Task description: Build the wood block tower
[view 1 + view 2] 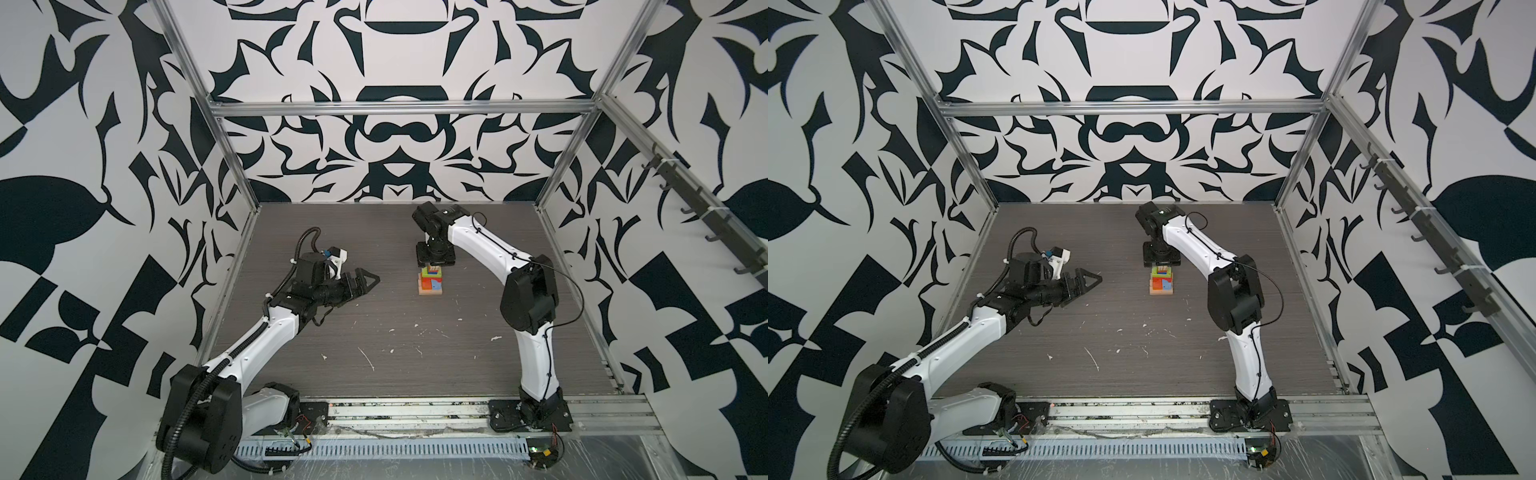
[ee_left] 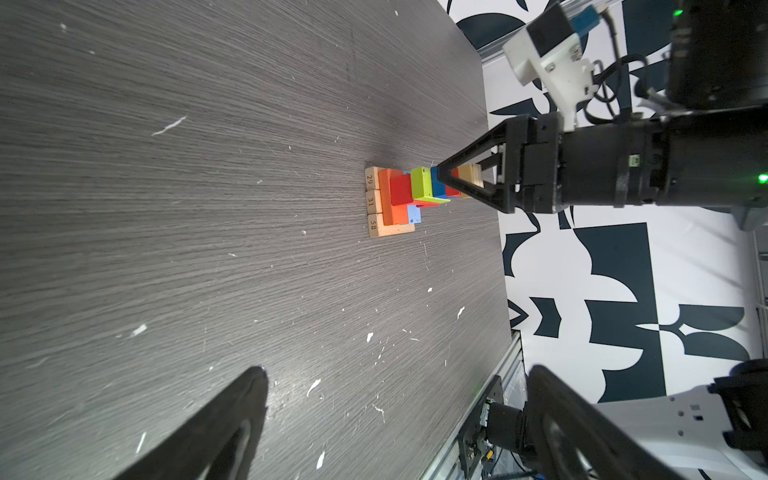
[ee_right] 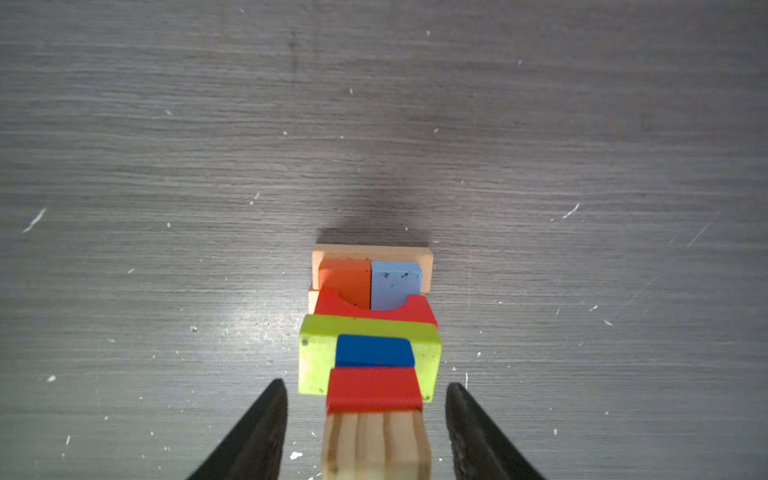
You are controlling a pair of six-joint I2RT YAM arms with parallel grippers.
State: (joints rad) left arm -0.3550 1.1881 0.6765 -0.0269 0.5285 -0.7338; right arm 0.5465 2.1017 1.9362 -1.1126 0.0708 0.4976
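Observation:
The wood block tower (image 1: 431, 283) (image 1: 1162, 283) stands on the dark table, right of the middle, in both top views. From the bottom up it has flat tan blocks, orange and light blue, red, lime green, dark blue, red, and a tan block (image 3: 376, 444) on top. My right gripper (image 3: 366, 382) hangs straight above the tower, pointing down. It is open, with its fingers (image 3: 274, 415) either side of the top tan block and a clear gap on each side. My left gripper (image 1: 372, 277) (image 2: 397, 370) is held up above the table, well left of the tower, open and empty.
White flecks and scratches (image 1: 368, 359) dot the dark wood-grain tabletop (image 1: 374, 332). Aluminium frame posts (image 1: 232, 158) stand at the back corners. A metal rail (image 1: 415, 411) with both arm bases runs along the front edge. Patterned walls close in three sides.

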